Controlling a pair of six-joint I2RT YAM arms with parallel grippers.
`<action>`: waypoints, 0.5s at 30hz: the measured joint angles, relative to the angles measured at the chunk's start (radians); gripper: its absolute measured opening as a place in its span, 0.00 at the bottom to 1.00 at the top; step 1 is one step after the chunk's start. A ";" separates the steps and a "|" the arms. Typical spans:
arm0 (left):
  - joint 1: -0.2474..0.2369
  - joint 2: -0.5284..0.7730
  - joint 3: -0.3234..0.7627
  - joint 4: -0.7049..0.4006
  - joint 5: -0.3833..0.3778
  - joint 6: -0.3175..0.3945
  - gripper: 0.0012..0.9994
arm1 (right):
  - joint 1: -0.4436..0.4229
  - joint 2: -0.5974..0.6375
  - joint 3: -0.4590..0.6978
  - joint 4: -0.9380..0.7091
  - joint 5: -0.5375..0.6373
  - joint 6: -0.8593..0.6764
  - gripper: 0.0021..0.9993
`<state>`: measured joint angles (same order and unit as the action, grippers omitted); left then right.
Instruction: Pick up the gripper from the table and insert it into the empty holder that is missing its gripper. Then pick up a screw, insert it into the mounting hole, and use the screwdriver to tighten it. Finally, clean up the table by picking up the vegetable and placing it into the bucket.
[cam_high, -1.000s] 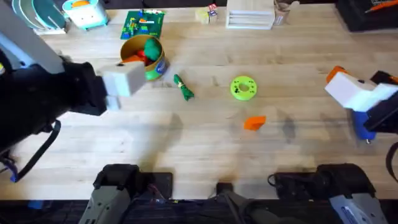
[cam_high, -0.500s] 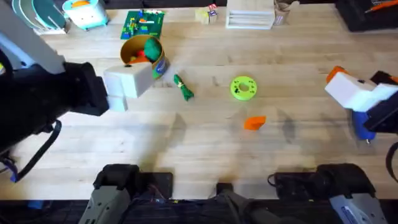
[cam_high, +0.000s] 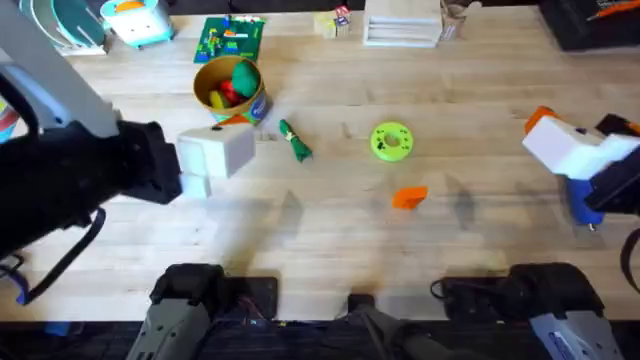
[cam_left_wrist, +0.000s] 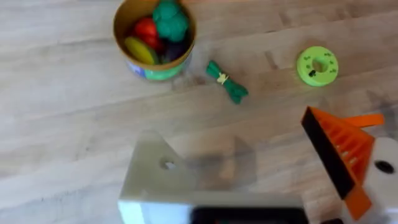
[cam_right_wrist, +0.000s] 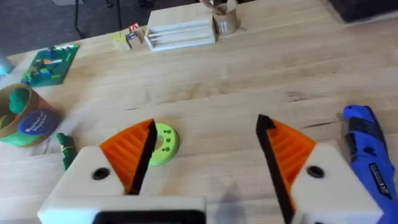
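1. The left gripper (cam_left_wrist: 255, 180) hovers over the table (cam_high: 320, 230) with its jaws spread and nothing between them; one finger is a bare white holder (cam_left_wrist: 186, 171) with an empty mounting hole, the other carries its orange ribbed tip.
2. The right gripper (cam_right_wrist: 205, 155) hangs at the right side of the table, jaws wide apart and empty, both fingers wearing orange pads.
3. The loose orange gripper tip (cam_high: 409, 197) lies flat on the wood near the middle, well apart from both arms; by the look of it, the first step is not yet done.
4. The blue screwdriver (cam_right_wrist: 367, 152) lies on the table just beside the right arm's fingers, untouched; no screw can be made out.
5. The green toy vegetable (cam_high: 294, 140) lies on the table between the bucket (cam_high: 232, 90) and a round green disc (cam_high: 391, 140), not yet cleared away.
6. The bucket already holds several toy foods in red, yellow and green.
7. Judged from this, every step remains: fitting the tip, screwing it down, tidying the vegetable.
8. Nothing lies between the left gripper and the orange tip; the disc sits near the tip on its far side. A green board (cam_high: 230, 38) and a wooden rack (cam_high: 402, 25) line the far edge.
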<state>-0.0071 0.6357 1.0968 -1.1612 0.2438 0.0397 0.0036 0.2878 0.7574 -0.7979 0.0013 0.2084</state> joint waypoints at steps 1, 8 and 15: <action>0.000 0.000 -0.005 0.026 0.020 0.019 0.99 | 0.000 0.000 0.000 0.000 0.000 0.000 0.99; -0.043 -0.038 -0.254 0.400 0.190 0.139 0.99 | 0.000 0.000 0.000 0.000 0.000 0.000 0.99; -0.151 -0.233 -0.613 0.764 0.297 0.122 0.99 | 0.000 0.000 0.000 0.000 0.000 0.000 0.99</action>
<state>-0.1577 0.4023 0.4838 -0.3973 0.5404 0.1614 0.0036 0.2878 0.7574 -0.7980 0.0013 0.2085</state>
